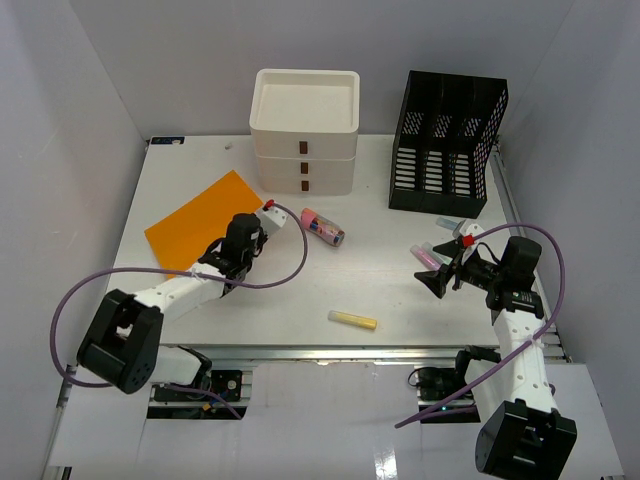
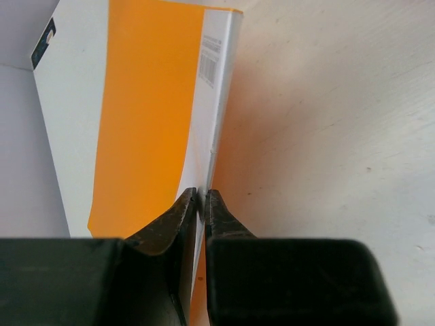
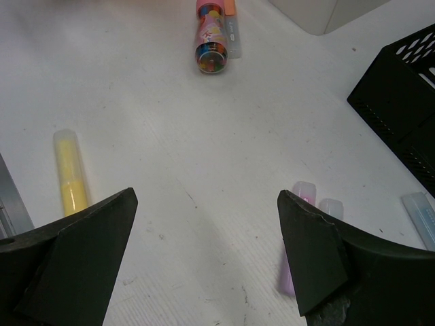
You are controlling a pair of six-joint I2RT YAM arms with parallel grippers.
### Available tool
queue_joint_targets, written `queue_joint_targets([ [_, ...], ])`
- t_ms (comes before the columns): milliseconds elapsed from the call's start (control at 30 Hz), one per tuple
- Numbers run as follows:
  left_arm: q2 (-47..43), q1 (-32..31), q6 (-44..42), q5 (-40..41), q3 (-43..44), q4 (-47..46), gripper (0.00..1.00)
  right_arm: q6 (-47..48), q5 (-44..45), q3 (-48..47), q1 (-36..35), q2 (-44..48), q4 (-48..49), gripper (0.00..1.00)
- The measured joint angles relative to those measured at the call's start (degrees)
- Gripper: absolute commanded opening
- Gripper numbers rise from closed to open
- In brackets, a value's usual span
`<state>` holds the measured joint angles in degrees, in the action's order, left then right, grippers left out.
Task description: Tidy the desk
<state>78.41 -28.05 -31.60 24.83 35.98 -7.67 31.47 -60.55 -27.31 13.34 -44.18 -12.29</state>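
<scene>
White surface (image 1: 390,290) spans the enclosure between pale grey walls (image 1: 60,120); yellow marker (image 1: 354,320) lies nearest; right pincer (image 3: 206,200) spread wide, empty; left pincer (image 2: 201,197) clamped on orange folder (image 1: 190,230) edge; drawer unit (image 1: 305,130) and black rack (image 1: 445,145) stand rearmost.

L gripper (image 1: 222,260) at orange folder (image 1: 195,225) edge, R gripper (image 1: 446,268) jaws spread.
</scene>
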Motion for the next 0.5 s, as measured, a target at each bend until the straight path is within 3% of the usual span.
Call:
queue_joint_targets([
  [233,-7.9,0.0,5.9,-8.9,5.2,10.5,0.0,4.3,-3.0,0.0,-2.1,-0.3,0.3,0.9],
  [400,-11.7,0.1,8.4,-15.3,6.3,16.9,0.0,17.1,-4.0,-2.3,-14.9,-4.4,-0.6,0.9],
  [500,-14.3,0.1,9.7,-19.0,6.3,19.9,0.0,22.8,-3.0,-10.0,-21.0,-12.8,-2.1,0.9],
])
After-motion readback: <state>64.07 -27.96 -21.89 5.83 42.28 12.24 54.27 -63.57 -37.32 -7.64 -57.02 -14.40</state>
